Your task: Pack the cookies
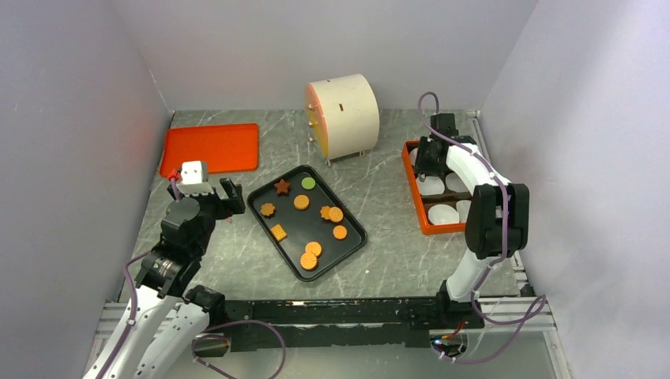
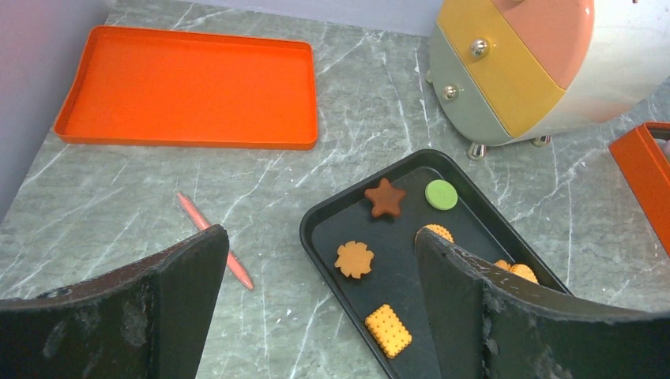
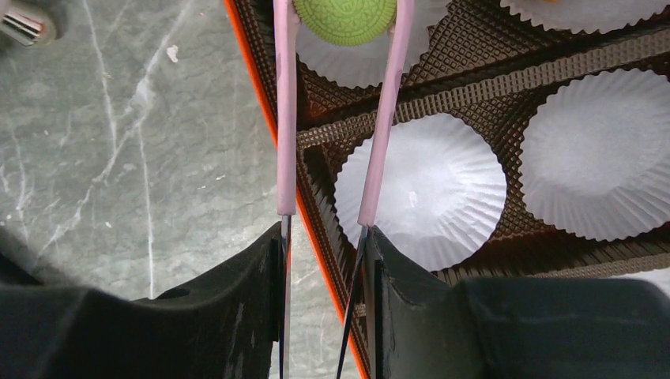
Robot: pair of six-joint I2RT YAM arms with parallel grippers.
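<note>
Several cookies lie in a black tray: a brown star, a green round, an orange flower, an orange square and several orange rounds. My left gripper is open and empty, over the tray's left rim; star, flower and square show between its fingers. My right gripper is shut on pink tongs. The tongs pinch a green cookie above a white paper liner at the back-left of the orange box.
The box has a brown grid insert holding several white liners. An empty orange tray lies at the back left. A round toy cabinet stands at the back centre. A thin pink stick lies on the table left of the black tray.
</note>
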